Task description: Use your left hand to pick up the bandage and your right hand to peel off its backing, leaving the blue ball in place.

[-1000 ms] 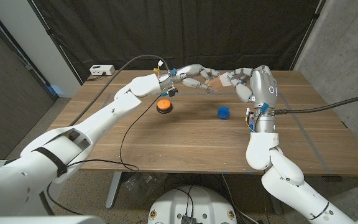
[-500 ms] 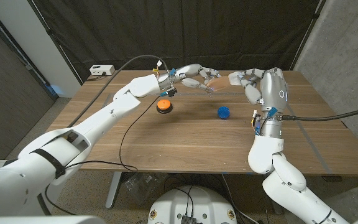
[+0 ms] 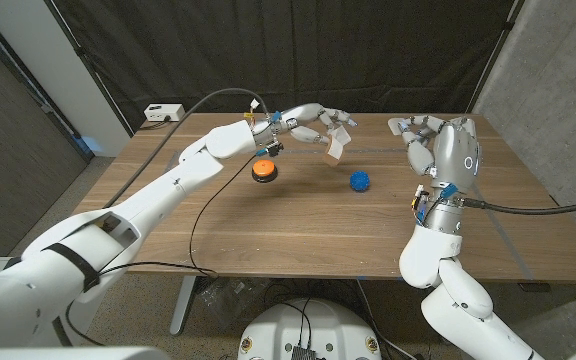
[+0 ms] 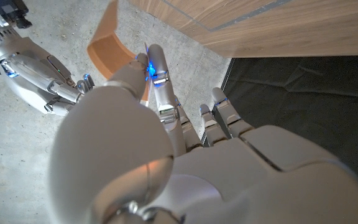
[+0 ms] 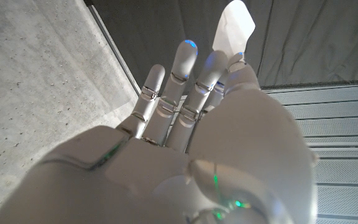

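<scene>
**Spotter:** Where was the bandage when you paused?

**Operator:** I had it pinched in my left hand (image 3: 308, 124), held up in the air over the far middle of the table (image 3: 268, 230). The bandage (image 3: 337, 143) hung down from the fingertips, tan, curling at its free end. From the left wrist view I could see the same tan strip (image 4: 107, 43) against the concrete wall.

**Spotter:** And the right hand?

**Operator:** My right hand (image 3: 438, 140) was raised near the table's far right edge, well apart from the left. It pinched a white piece of backing (image 5: 234, 28) at its fingertips, with the other fingers extended.

**Spotter:** Room to move?

**Operator:** Open wood lay between the two arms. The blue ball (image 3: 359, 181) sat on the table below the bandage, the orange object (image 3: 263, 170) just under my left wrist.

**Spotter:** Any writing?

**Operator:** None I could read.
</scene>
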